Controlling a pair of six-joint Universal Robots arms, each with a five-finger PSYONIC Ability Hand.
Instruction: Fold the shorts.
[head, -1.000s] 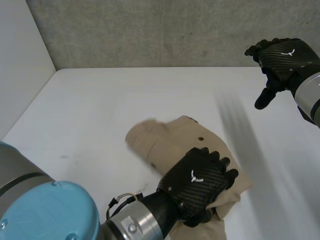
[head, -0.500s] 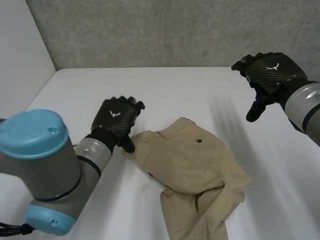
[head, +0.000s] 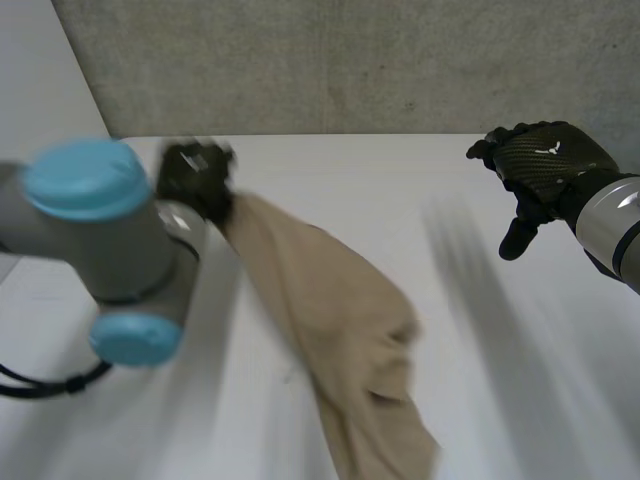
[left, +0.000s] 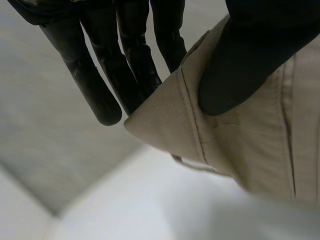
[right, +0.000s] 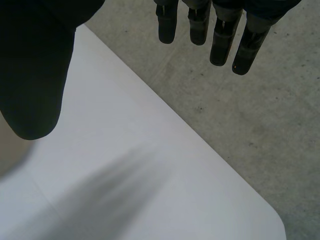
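Note:
The tan shorts (head: 330, 310) hang stretched from my left hand (head: 195, 178), which is raised over the table's far left; their lower part trails down toward the near edge of the table. In the left wrist view the thumb (left: 240, 65) presses the waistband corner of the shorts (left: 235, 135) against the straight fingers (left: 125, 60), so the hand pinches the cloth. My right hand (head: 545, 160) hovers above the table's right side, apart from the shorts, with its fingers (right: 220, 35) straight and nothing in it.
The white table (head: 400, 190) ends at a grey concrete wall (head: 330, 60) behind. A pale wall (head: 40, 110) borders it on the left. In the right wrist view the table's edge (right: 210, 165) runs below the right hand.
My left hand has taken hold of the shorts' waistband corner and swept up and back to the left, lifting the shorts off the table. The right hand has sunk slightly.

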